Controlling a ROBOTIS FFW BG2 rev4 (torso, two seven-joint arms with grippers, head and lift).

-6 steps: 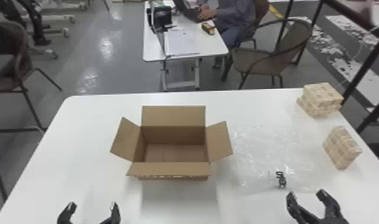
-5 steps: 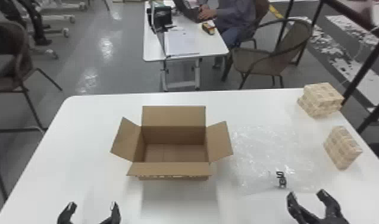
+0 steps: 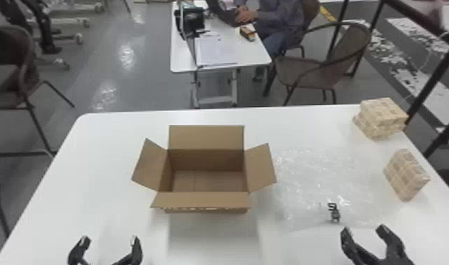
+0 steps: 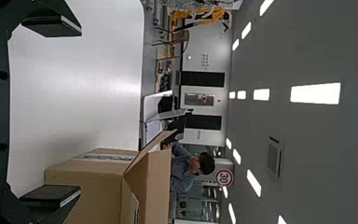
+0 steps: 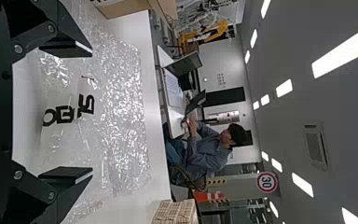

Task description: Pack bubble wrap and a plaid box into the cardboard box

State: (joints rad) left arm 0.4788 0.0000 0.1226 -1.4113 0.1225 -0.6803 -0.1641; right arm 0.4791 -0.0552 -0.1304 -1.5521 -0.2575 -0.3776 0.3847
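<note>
Right gripper [image 3: 364, 230] and left gripper [image 3: 109, 240] are both at least partly open and empty, the right facing the bubble wrap [image 3: 304, 183], flat between the empty cardboard box [image 3: 206, 201] and the nearer plaid box [image 3: 405, 174], so packing seems unbegun and next calls for the right to pinch the wrap's near edge.
</note>
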